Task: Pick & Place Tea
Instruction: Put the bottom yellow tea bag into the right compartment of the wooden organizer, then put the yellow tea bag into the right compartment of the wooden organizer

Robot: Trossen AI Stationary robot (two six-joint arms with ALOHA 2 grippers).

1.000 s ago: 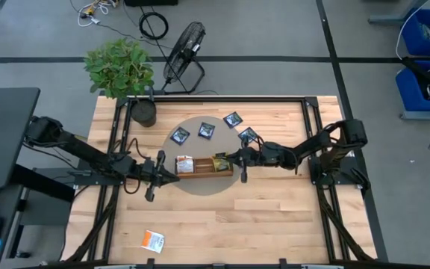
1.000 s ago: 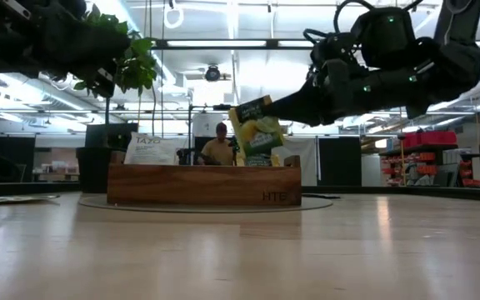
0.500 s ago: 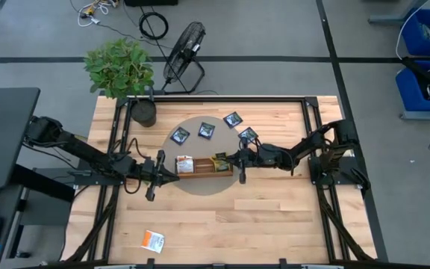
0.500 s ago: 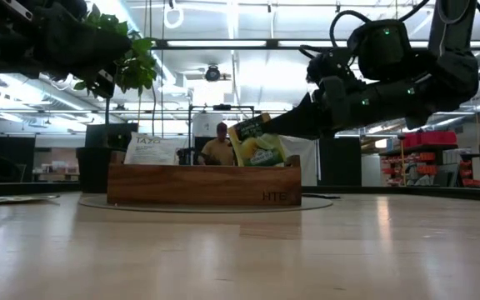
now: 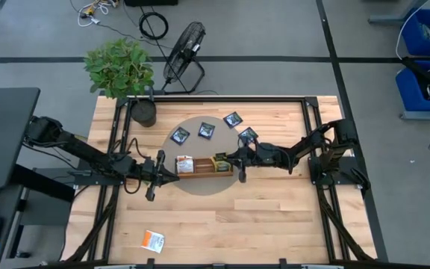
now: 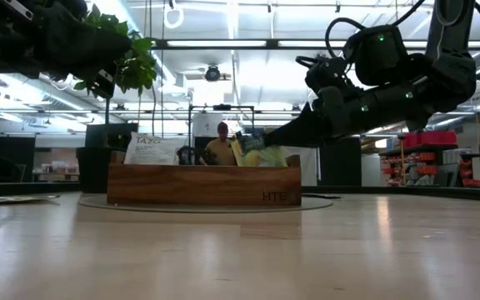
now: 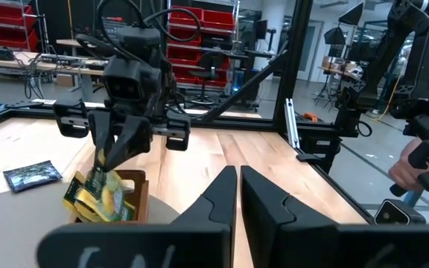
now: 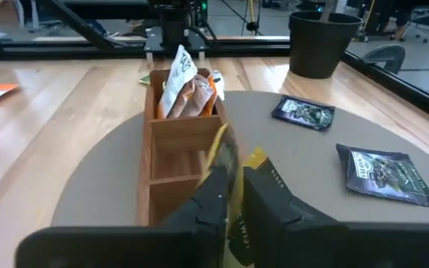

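Note:
My right gripper (image 5: 232,160) (image 6: 267,138) is opening around a yellow-green tea sachet (image 5: 220,161) (image 6: 257,153) (image 7: 101,195) over the right end of the long wooden tray (image 5: 204,172) (image 6: 202,185) (image 8: 171,152). Orange-and-white sachets (image 5: 184,164) (image 8: 185,93) stand in the tray's left compartment. Several dark navy sachets (image 5: 206,131) (image 8: 382,171) lie flat on the round grey mat (image 5: 200,187). One orange-and-white sachet (image 5: 154,240) lies near the table's near edge. My left gripper (image 5: 159,166) (image 7: 237,195) waits shut just left of the tray. My right gripper has the yellow-green sachet's upper part (image 8: 232,167) between its two parting fingers (image 8: 268,195), coming level to slightly downward from the table's right. The sachet hangs tilted below the fingers. Its lower part (image 6: 261,160) dips behind the tray's wall, in the right-end compartment.
A potted plant (image 5: 122,71) stands at the table's far left corner and a floor fan (image 5: 184,48) behind the table. A black frame (image 5: 304,119) borders the work area. A person (image 6: 220,148) shows in the room beyond. Bare wood lies near the near edge (image 5: 260,224).
My right gripper has moved down and slightly toward the table's left, starting to open around the yellow-green sachet. The sachet, held with its lower end at the tray's rim a second ago, has sunk until its lower part is behind the tray's wall.

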